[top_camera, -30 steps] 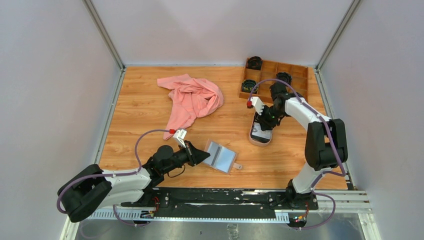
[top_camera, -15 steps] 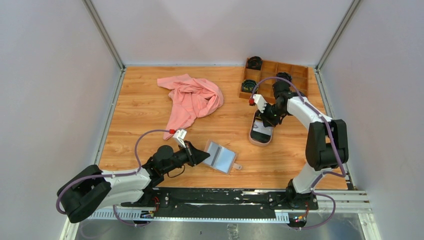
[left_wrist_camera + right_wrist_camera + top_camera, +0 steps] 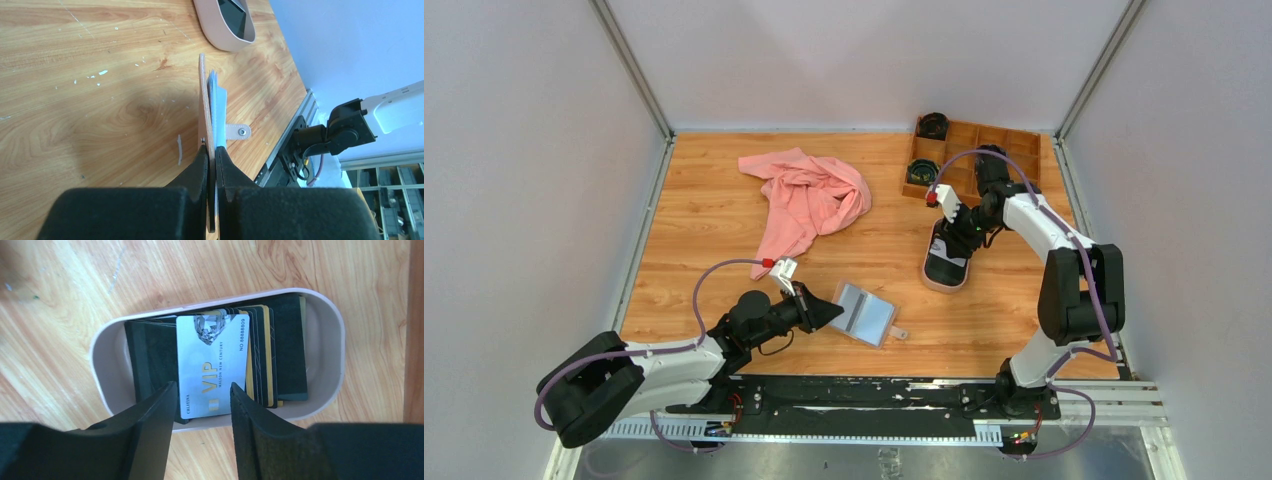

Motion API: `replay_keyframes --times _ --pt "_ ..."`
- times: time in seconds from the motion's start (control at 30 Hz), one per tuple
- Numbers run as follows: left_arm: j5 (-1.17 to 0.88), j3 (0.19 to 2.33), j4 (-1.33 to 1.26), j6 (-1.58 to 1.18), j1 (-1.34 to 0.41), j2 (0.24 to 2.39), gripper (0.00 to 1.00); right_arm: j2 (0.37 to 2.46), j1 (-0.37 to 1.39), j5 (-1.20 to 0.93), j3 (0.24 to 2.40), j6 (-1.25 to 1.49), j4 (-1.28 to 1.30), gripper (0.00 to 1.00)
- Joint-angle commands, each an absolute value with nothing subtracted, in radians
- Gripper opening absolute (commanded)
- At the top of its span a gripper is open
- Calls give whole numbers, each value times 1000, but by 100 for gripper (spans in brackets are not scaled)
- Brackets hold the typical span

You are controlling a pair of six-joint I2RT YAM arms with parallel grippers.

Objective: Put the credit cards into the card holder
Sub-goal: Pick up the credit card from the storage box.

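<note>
The tan card holder [image 3: 865,313] lies open near the table's front, its light blue pockets up. My left gripper [image 3: 832,312] is shut on its left edge; the left wrist view shows it edge-on [image 3: 205,100] between the jaws, snap tab [image 3: 238,132] to the right. The credit cards [image 3: 220,360] lie stacked in the oval pinkish-beige tray [image 3: 327,325]: a whitish-grey VIP card on top of black and gold-striped ones. My right gripper [image 3: 201,390] is open just above the tray's near rim and holds nothing. From above, it [image 3: 952,243] hovers over the tray [image 3: 940,283].
A pink cloth [image 3: 806,200] lies crumpled at the back centre-left. A wooden compartment box [image 3: 1014,157] with black round items stands at the back right, just behind the right arm. Metal rails border the table.
My right gripper has shifted a little to the right and back over the tray. The left gripper and the card holder have not moved.
</note>
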State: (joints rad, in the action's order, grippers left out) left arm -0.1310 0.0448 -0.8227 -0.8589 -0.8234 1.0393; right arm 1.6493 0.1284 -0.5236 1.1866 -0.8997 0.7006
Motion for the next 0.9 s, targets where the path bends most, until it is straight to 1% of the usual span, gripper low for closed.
replay_keyframes --times 0.0,0.07,0.27,0.57,0.67,0.77,0.83,0.87 --pt "-126 67 -824 -835 -830 1018 0 1586 117 -626 1178 -918 725 60" --pt "-127 71 -823 -835 -830 1019 0 1590 128 -610 1167 -917 711 66" --pt "-131 73 -822 -836 -831 1023 0 1651 172 -499 1165 -904 676 72" --pt "-129 73 -822 -833 -830 1025 0 1715 189 -451 1172 -898 675 73" --pt "-128 70 -822 -833 -830 1023 0 1733 192 -454 1178 -902 690 71" --pt "-127 65 -822 -834 -831 1018 0 1754 192 -453 1192 -907 712 65" --pt "-123 61 -822 -834 -830 1014 0 1763 192 -454 1202 -909 726 58" --pt "-124 59 -822 -835 -830 1011 0 1767 192 -457 1208 -910 734 53"
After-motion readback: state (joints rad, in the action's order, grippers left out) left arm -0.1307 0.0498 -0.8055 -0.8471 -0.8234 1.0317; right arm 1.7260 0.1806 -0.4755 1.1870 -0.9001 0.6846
